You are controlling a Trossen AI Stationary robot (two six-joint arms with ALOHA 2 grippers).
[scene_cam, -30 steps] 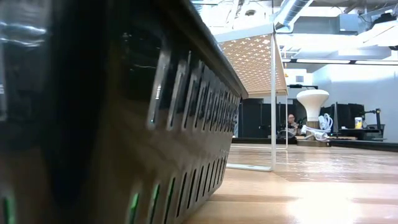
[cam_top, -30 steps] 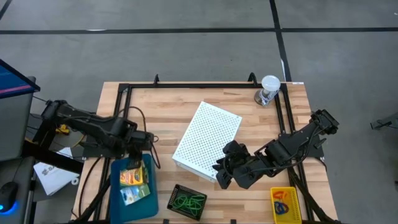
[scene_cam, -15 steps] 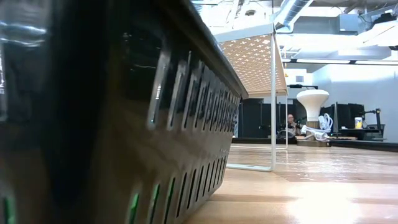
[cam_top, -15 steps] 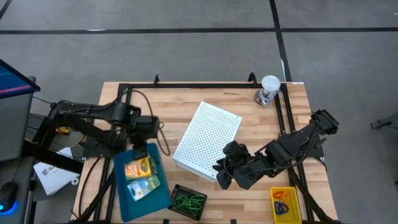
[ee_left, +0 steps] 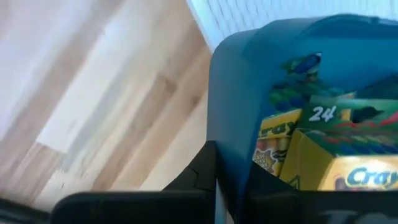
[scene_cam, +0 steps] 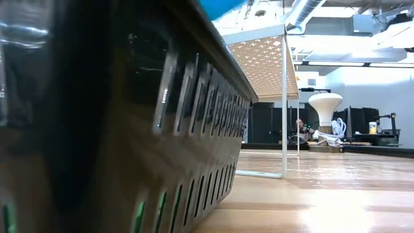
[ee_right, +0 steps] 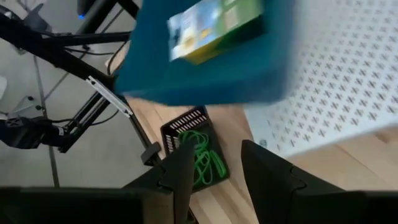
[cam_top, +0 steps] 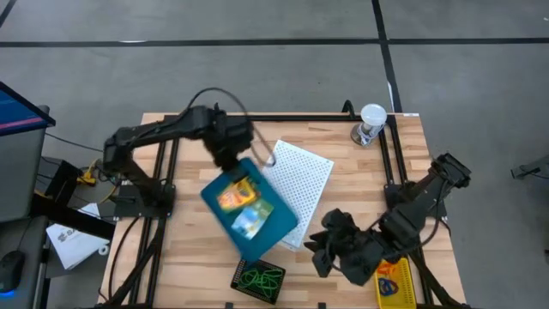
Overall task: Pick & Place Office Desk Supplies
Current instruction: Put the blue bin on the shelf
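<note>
The wooden table (cam_top: pixel 343 266) of pale planks stands on a grey concrete floor (cam_top: pixel 257 77) crossed by dark tape lines (cam_top: pixel 171 42), one running across at 12 o'clock, another slanting down from 1 o'clock. At 9 o'clock a monitor edge (cam_top: pixel 17 107) glows blue. Seen level across the tabletop, the room behind is white-walled, with ceiling ducts (scene_cam: pixel 304 10) overhead, a dark desk (scene_cam: pixel 378 150) at 3 o'clock, and a seated person (scene_cam: pixel 299 129) far off.
</note>
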